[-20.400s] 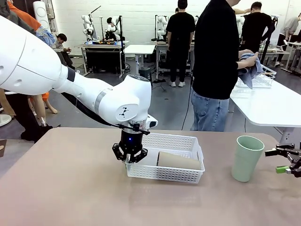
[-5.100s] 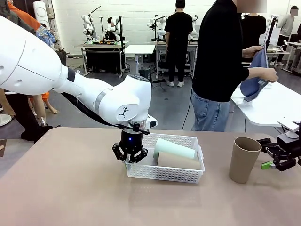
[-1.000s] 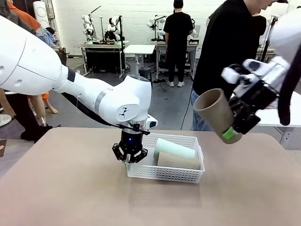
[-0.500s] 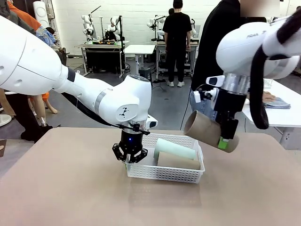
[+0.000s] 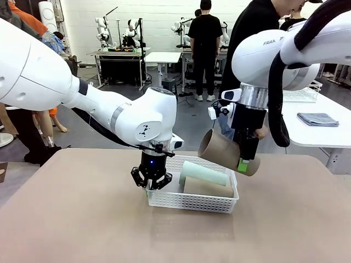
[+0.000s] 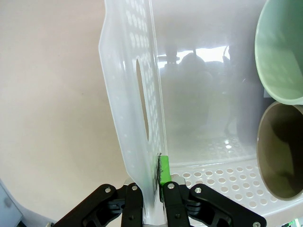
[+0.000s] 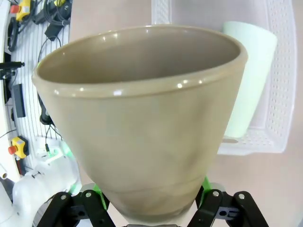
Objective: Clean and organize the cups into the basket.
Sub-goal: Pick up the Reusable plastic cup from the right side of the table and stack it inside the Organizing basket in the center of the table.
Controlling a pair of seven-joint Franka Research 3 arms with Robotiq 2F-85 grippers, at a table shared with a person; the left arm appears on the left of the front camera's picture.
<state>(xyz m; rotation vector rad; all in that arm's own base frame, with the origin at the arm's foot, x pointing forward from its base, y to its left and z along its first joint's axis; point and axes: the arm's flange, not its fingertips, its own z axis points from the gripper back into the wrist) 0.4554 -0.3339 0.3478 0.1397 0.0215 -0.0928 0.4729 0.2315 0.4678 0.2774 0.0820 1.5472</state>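
The white lattice basket point(image 5: 193, 200) sits mid-table with a mint green cup point(image 5: 203, 172) and a tan cup point(image 5: 208, 188) lying on their sides in it. My left gripper point(image 5: 151, 182) is shut on the basket's left end wall point(image 6: 137, 109), right by the handle cut-out. Both cup mouths, the mint cup point(image 6: 280, 52) and the tan cup point(image 6: 281, 146), face that wrist camera. My right gripper point(image 5: 245, 162) is shut on a second tan cup point(image 5: 226, 152), tilted with its mouth to the left, in the air above the basket's right end. That held cup point(image 7: 142, 118) looms large in the right wrist view, above the basket point(image 7: 279, 94).
A person in a black top stands behind my right arm at the far side. On the white side table at the right lie a folded blue-grey cloth point(image 5: 317, 119) and a wire rack point(image 5: 300, 94). Bare tabletop lies left of and in front of the basket.
My right arm has lifted the tan cup from the table at the right and carried it left to just above the basket's right end. The left gripper and basket stay still.
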